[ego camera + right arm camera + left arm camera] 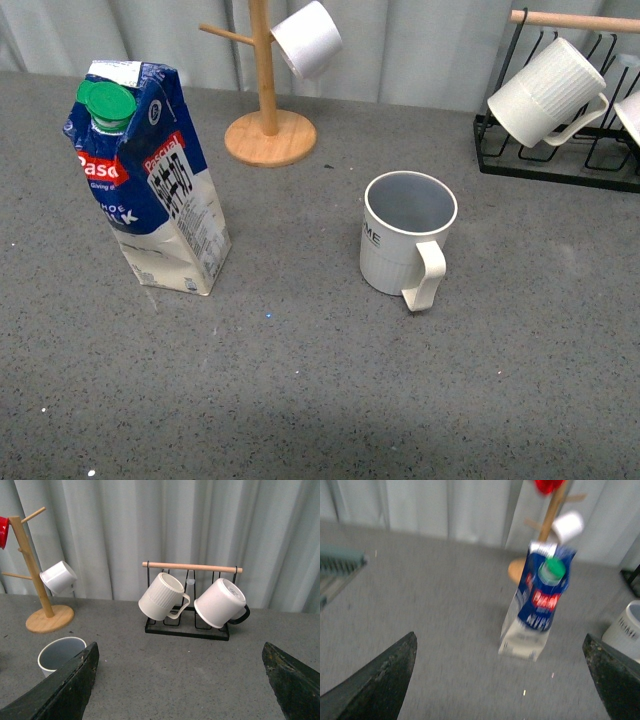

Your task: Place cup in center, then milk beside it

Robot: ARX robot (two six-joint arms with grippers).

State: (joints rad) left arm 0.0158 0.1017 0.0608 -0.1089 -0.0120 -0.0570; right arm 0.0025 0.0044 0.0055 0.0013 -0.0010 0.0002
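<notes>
Left gripper point(497, 685) and right gripper point(180, 685) both show jaws wide apart and empty; the left one faces the milk point(160, 190) without touching it. Bench point(300, 400): grey, speckled. Milk stands upright toward the left edge, well apart from the cup point(400, 250). Cup stands upright about mid-bench, handle toward the near edge. Judgement: cup placement appears complete; setting the milk beside it is not yet done.
</notes>
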